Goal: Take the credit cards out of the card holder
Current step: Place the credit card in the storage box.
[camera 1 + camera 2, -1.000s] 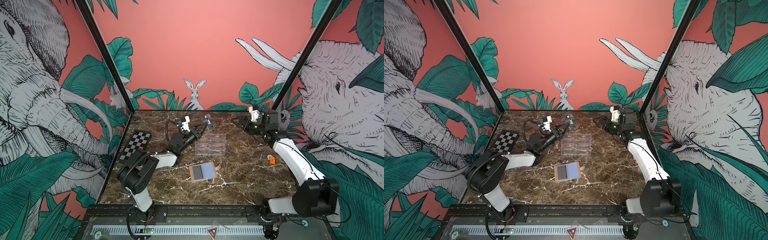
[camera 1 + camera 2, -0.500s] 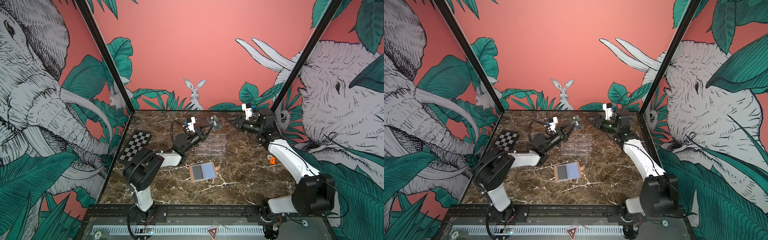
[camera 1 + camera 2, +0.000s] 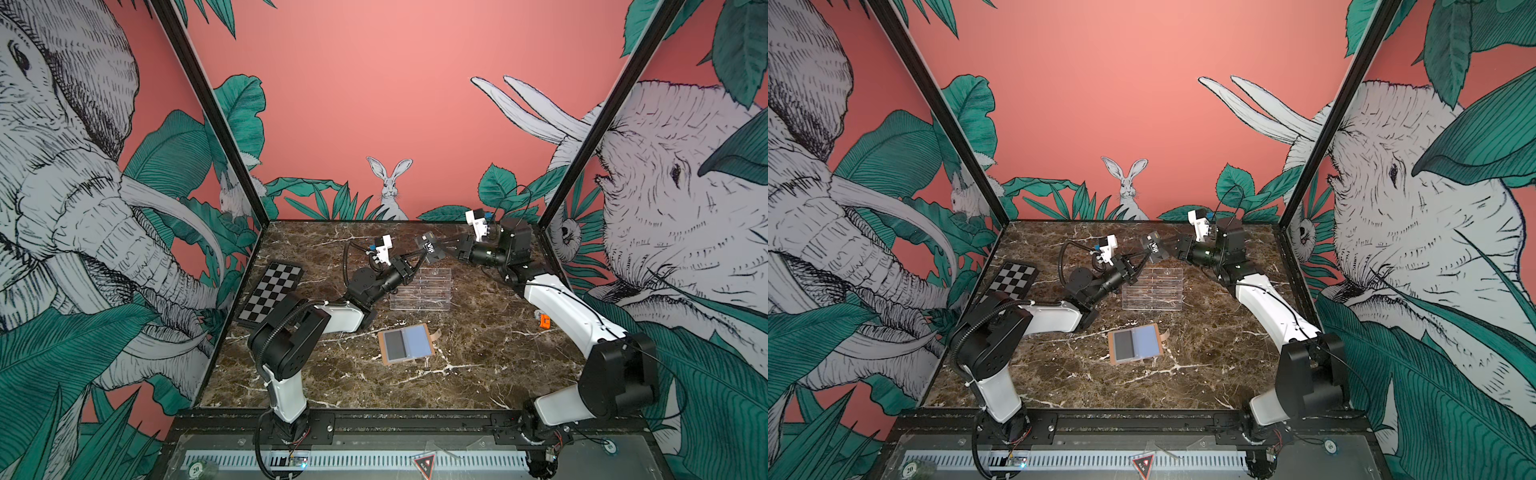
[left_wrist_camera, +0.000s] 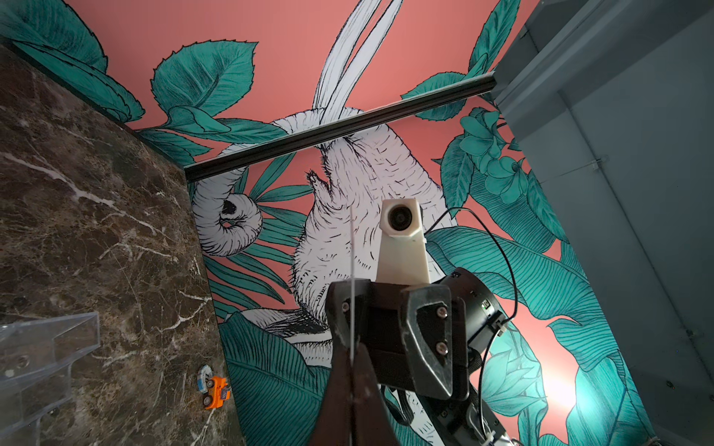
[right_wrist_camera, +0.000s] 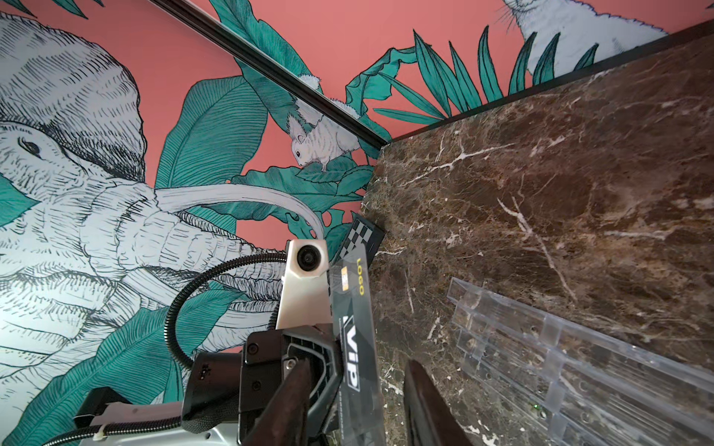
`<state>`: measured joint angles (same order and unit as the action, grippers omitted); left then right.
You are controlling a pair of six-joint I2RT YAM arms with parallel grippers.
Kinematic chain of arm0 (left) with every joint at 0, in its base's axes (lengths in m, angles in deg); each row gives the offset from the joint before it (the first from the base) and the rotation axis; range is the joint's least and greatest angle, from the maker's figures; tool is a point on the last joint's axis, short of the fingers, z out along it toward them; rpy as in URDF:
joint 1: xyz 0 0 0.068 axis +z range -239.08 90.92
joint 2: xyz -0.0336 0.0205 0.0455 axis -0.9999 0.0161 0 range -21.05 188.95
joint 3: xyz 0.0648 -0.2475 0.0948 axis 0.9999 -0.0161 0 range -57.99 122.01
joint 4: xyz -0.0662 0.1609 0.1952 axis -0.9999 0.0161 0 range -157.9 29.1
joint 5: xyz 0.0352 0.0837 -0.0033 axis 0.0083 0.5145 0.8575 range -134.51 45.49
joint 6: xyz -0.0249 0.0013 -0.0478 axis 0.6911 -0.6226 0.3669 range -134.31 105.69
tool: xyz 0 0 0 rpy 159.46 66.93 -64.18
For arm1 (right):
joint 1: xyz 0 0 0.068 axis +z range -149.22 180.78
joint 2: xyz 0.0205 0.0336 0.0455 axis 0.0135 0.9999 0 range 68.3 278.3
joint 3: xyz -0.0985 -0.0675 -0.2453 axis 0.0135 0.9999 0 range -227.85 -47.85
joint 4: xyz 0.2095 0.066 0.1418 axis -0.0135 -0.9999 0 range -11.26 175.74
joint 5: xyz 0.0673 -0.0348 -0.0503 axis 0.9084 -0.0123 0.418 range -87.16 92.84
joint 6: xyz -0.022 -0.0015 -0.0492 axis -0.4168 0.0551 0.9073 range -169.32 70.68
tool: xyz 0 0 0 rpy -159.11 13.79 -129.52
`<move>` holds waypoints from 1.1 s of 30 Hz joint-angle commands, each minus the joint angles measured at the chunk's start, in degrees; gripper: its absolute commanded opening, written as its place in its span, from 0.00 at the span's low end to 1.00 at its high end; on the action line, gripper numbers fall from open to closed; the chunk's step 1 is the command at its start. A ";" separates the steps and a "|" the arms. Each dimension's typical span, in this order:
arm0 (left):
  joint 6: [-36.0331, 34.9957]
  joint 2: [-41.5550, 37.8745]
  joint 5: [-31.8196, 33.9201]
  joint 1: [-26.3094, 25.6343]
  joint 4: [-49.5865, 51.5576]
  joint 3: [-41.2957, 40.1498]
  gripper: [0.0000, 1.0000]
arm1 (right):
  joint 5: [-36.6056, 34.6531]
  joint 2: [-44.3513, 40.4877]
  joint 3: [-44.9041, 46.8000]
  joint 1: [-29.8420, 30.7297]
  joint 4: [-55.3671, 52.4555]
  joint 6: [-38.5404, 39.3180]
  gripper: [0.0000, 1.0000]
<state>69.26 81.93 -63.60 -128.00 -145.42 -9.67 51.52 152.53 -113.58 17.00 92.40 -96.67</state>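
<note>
Card: one credit card is in the air above the clear stand, carried closer to my right arm than a second ago.
Left claw: the left gripper stays clamped on the card's lower edge.
Right claw: the right gripper has swung in and narrowed. Its jaws straddle the card with a gap still showing, so it has no grip yet.
Card holder: the card holder lies open on the table, well apart from the card.
Meaning: I judge a handover is about to close.

Credit card: black, white lettering. Card holder: tan, grey and pale-blue panels. Board: black-white chequered. Desk: brown marble, white veins.
</note>
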 commanded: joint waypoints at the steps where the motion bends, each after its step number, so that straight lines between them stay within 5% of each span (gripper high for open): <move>1: 0.26 -0.06 -0.56 -0.32 -2.81 0.83 0.00 | 1.47 0.36 -1.20 0.56 2.31 0.25 0.33; 13: 0.28 0.36 -0.60 -0.79 -2.78 0.91 0.00 | 3.08 0.96 -0.42 0.73 3.18 -0.63 0.02; 17: -0.03 0.29 -1.06 -0.81 -2.82 0.99 0.00 | 3.68 0.94 -0.38 0.71 2.88 -0.35 0.00; 18: -0.18 0.12 -0.95 -0.78 -2.81 0.91 0.06 | 3.70 0.86 -0.57 0.64 1.99 0.35 0.00; 21: -2.84 -1.88 -1.15 -0.32 -2.05 -0.12 0.56 | 3.10 0.09 -1.95 -0.63 -4.03 6.20 0.00; 26: -11.25 -11.06 -0.54 3.64 9.19 -5.90 0.95 | 2.60 0.22 -7.88 -4.83 -20.51 27.66 0.00; 29: -18.50 -18.48 -0.04 6.21 21.99 -8.10 0.99 | -2.20 1.26 -11.59 -4.68 -33.95 53.43 0.00; 33: -33.03 -28.83 2.82 6.84 45.69 -6.25 0.99 | -6.42 1.59 -6.96 -4.69 -33.77 76.42 0.00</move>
<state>49.08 59.22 -62.49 -120.96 -118.16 -16.99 48.77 153.16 -123.16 12.04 65.06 -45.04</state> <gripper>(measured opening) 0.989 0.055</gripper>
